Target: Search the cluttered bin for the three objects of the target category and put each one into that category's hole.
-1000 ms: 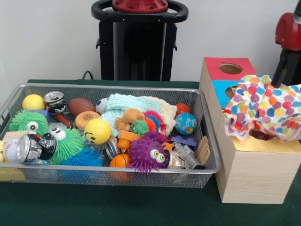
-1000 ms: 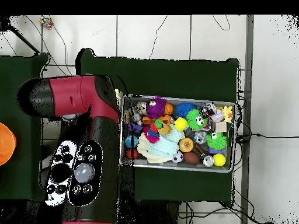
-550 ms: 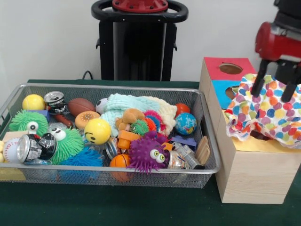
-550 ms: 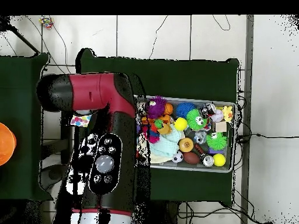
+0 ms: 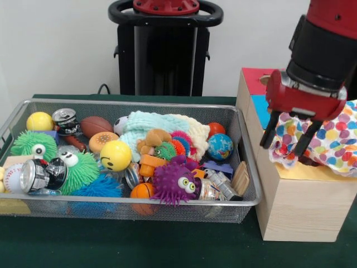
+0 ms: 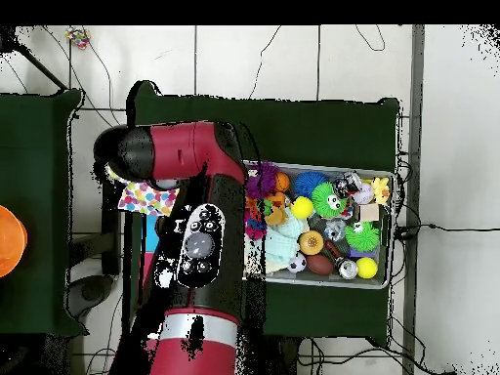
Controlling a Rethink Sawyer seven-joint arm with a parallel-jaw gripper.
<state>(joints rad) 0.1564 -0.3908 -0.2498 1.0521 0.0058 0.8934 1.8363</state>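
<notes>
We are lowering our hand (image 5: 285, 144), fingers spread and empty, leftward over the spotted cloth (image 5: 329, 137) now resting on the wooden box (image 5: 301, 206) at frame right; remaining targets are waiting in the bin (image 5: 33, 106).

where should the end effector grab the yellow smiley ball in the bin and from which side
Probably straight from above, closing across the widest part of the yellow smiley ball. It sits high on the pile with its top clear, while the green fuzzy toy and burger toy crowd its sides. The end effector is open.
</notes>
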